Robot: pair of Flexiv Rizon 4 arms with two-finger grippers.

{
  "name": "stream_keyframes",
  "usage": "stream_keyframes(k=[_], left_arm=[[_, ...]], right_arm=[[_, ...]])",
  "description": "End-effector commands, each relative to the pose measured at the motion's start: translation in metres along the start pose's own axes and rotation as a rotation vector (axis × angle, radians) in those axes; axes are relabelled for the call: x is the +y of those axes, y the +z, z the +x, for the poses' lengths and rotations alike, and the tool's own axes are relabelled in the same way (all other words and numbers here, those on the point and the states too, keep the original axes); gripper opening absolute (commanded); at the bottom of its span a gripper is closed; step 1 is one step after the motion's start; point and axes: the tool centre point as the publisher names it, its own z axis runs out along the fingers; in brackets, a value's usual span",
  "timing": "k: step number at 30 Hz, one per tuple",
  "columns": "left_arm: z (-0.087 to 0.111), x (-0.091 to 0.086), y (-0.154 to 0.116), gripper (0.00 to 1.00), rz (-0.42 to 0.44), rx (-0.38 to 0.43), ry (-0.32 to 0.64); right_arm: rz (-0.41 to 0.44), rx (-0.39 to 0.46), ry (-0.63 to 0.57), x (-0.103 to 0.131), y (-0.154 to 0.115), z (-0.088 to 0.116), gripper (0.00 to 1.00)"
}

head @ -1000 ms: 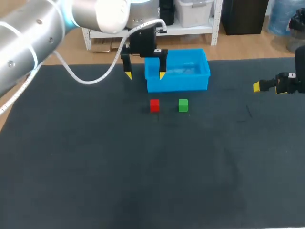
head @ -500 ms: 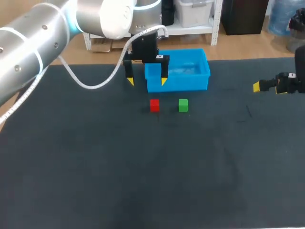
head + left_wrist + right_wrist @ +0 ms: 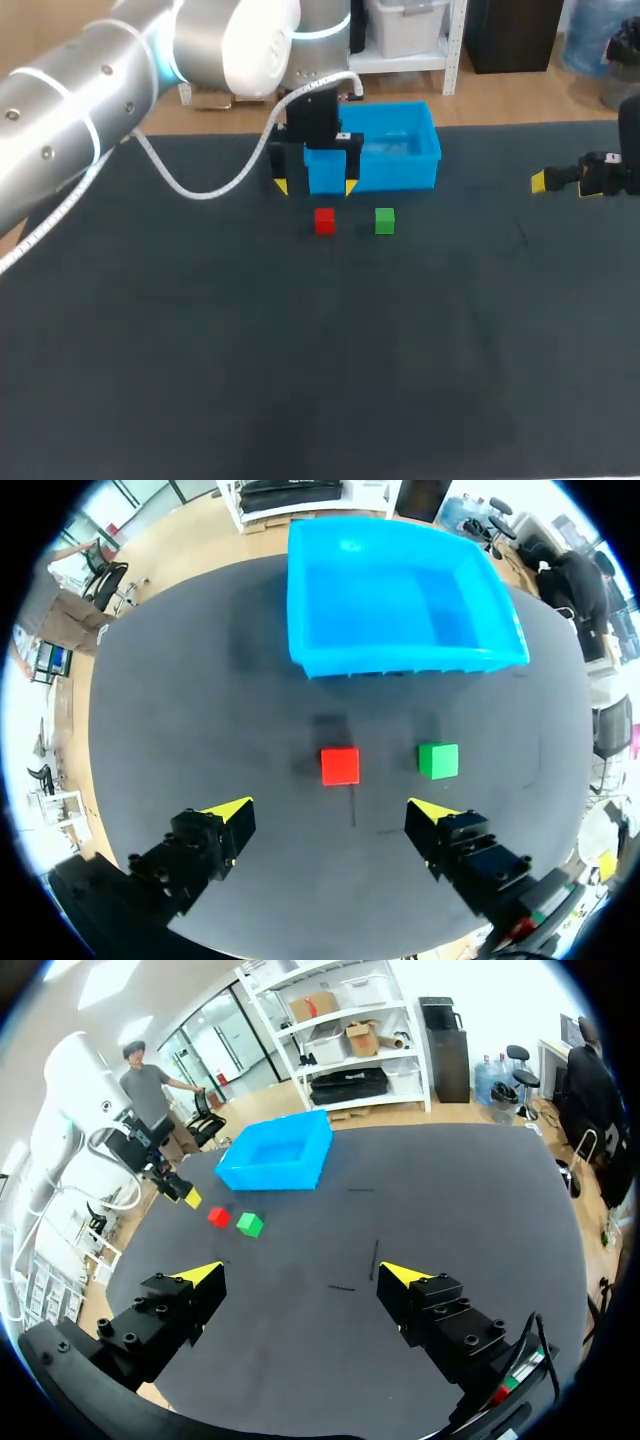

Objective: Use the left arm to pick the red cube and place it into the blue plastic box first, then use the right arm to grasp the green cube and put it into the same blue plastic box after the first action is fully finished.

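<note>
The red cube sits flat on the table, ahead of the left gripper and almost on the line midway between its two fingers, perhaps a touch toward the finger on the green cube's side. It has no long axis. In the left wrist view its faces look square to the line between the fingertips, so I judge no wrist turn is needed before closing.

The left gripper's fingers are spread wide, with nothing between them, and hang clear above the table. In the head view the tips stand in front of the box's near wall, so the red cube lies below the gripper and a little back toward the robot. The coming move looks like a descent with a small pull back from the box.

The green cube lies just beside the red one, apart from it, on the side of the gripper's right-hand finger. From the wrist that finger lines up close to it. The risk, as I judge it, is that finger landing on or nudging the green cube.

The box is beyond both cubes and near them.

The right gripper is also wide open and holds nothing. It is well apart from both cubes, so the left arm is much the nearer.
</note>
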Motion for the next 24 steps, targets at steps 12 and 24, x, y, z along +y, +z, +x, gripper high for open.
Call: stream_keyframes(k=[12, 24], left_arm=[[-0.002, -0.004, 0.018, 1.0, 0.0, 0.001, -0.033], [-0.01, -0.005, 0.028, 1.0, 0.02, -0.002, -0.077]], right_arm=[[0.001, 0.0, -0.001, 0.0, 0.0, 0.0, 1.0], [0.001, 0.0, -0.001, 0.0, 0.0, 0.0, 1.0]])
